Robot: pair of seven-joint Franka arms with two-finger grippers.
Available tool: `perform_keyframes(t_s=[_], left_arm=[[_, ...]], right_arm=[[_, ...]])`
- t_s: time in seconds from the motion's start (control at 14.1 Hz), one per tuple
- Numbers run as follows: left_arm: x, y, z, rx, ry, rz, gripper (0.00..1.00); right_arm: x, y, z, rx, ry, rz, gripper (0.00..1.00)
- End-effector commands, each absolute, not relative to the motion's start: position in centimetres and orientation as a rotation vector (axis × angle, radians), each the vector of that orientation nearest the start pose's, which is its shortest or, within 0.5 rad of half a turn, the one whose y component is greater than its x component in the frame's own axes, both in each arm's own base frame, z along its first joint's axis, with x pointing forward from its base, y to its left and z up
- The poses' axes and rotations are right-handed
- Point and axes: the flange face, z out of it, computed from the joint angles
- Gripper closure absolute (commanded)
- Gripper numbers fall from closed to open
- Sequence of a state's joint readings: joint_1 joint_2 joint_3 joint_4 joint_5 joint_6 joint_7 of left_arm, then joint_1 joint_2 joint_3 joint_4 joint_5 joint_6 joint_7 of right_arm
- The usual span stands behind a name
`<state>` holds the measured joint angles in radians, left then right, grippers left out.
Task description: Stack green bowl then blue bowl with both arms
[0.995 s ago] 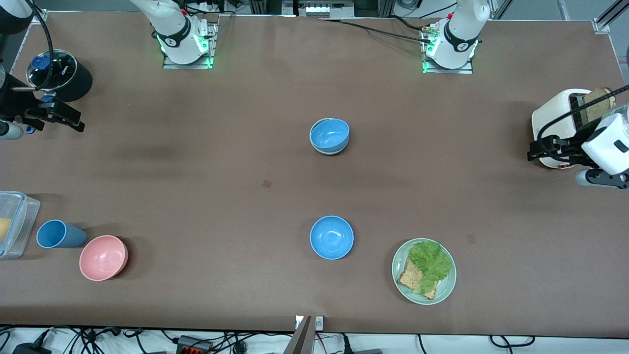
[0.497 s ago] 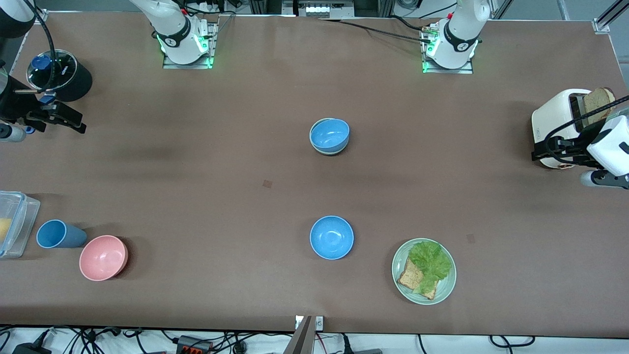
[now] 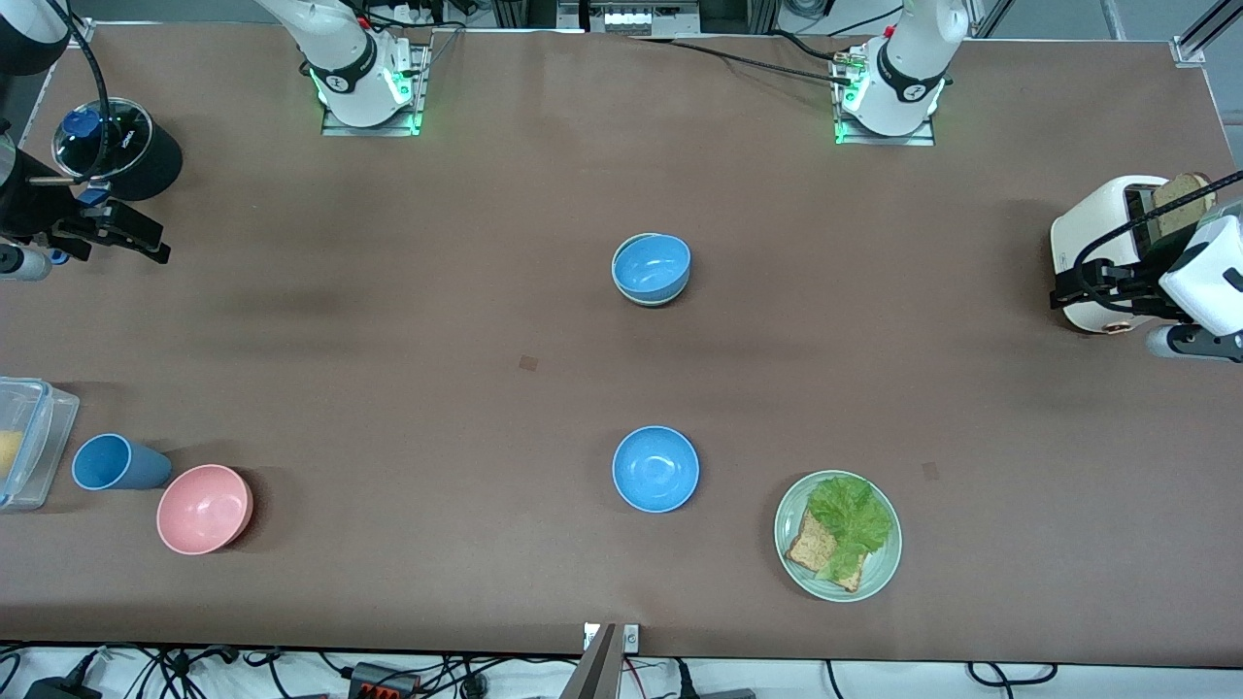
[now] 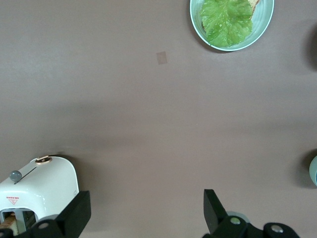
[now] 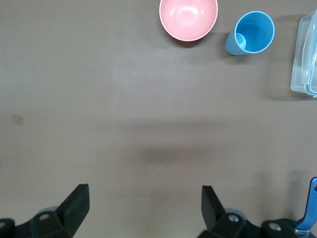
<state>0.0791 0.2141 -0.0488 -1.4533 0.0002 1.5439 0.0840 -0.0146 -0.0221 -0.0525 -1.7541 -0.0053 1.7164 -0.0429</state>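
- Already blue bowl (image 3: 652, 266) sits nested in green bowl (image 3: 631, 289), mid-table, w/ a second blue bowl (image 3: 655, 469) nearer the camera.
- Bowls look light, stiff, smooth; I would pinch the rim.
- Left gripper (image 4: 143, 218) by toaster (image 3: 1102, 243), right gripper (image 5: 143, 213) at its own table end: both spread, empty.

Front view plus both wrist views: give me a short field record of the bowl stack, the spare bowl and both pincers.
stack: blue bowl nested in green bowl, mid-table
spare: second blue bowl, alone, nearer the front camera
left pincer: open, empty, over the table by the toaster
right pincer: open, empty, at the right arm's end of the table
task state: stack looks complete
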Motion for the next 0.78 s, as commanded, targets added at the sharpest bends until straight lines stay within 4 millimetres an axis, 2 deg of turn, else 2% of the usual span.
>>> perform_keyframes(t_s=[0.0,0.21,0.71], left_arm=[[60.42,1.99,55.88,-3.174,0.115,0.166,0.00],[60.48,2.16,55.46,-3.170,0.261,0.183,0.00],[60.44,2.81,55.16,-3.173,0.242,0.200,0.00]], right_arm=[[55.24,-3.65,56.85,-3.146,0.016,0.022,0.00],[55.23,-3.63,56.83,-3.144,0.016,0.024,0.00],[55.28,-3.63,56.76,-3.144,0.018,0.024,0.00]])
